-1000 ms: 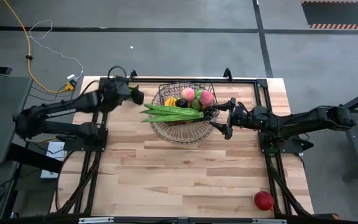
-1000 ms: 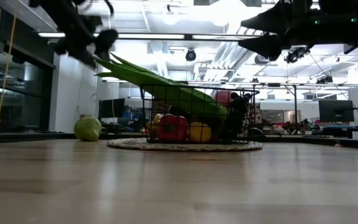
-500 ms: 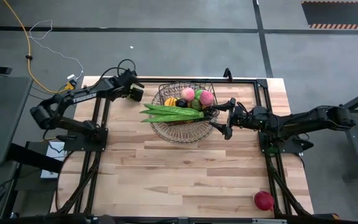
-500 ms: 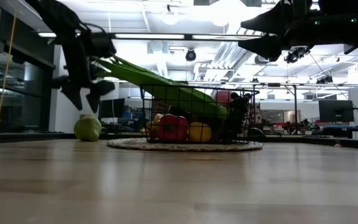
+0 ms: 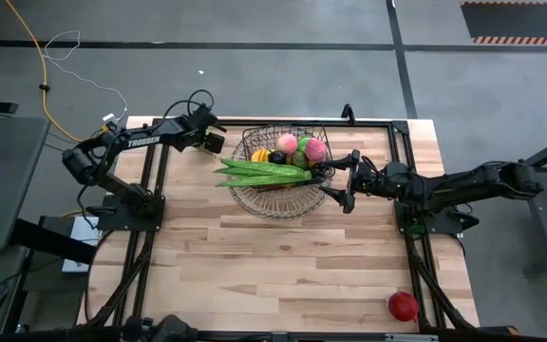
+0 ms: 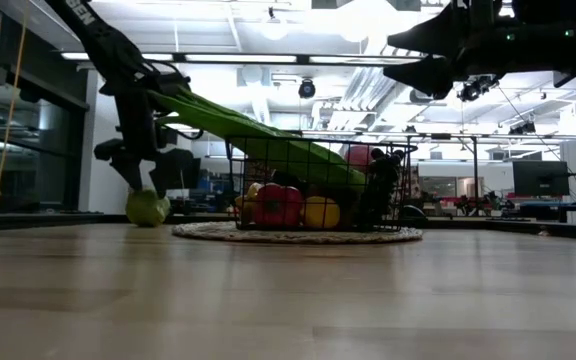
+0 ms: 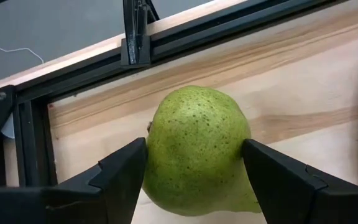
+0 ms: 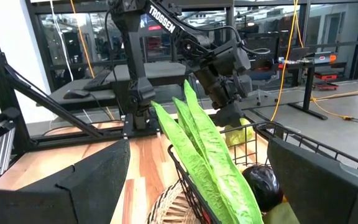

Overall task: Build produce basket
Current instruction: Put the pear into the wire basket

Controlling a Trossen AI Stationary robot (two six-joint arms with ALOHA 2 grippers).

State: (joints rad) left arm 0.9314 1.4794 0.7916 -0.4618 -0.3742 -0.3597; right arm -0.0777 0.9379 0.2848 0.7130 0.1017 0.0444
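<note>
**Nearly full basket, two pieces still waiting outside**

Right now the left gripper [image 7: 194,171] is straddling a speckled green pear [image 7: 196,149] on the wooden table [image 5: 283,266], near the far left corner just beside the black frame rail. Its two dark fingers [image 7: 120,177] are standing spread on either side of the fruit, about touching its skin, yet the pear is sitting on the boards, so I judge the grasp is only beginning. In the low view the same gripper [image 6: 146,165] is hanging directly over that pear [image 6: 148,208], left of the basket.

Moving outward, the open wire-mesh basket [image 5: 323,178] with its dark squarish rim is sitting on a pale woven base at the far middle of the table. It is already holding long green pods [image 5: 262,172] lying across it and poking past its left rim, plus pink pieces, a yellow item, dark grapes and something red. The right gripper [image 5: 343,181] is waiting with fingers wide apart just beside the basket's right rim, holding nothing.

Left to do, as I judge it: the pear, and a round red apple [image 5: 403,306] lying well apart at the near right corner.

The basket's lower contents are overlapping behind wire and pods, so not every piece can be told apart. From above, the arm is covering the pear.
</note>
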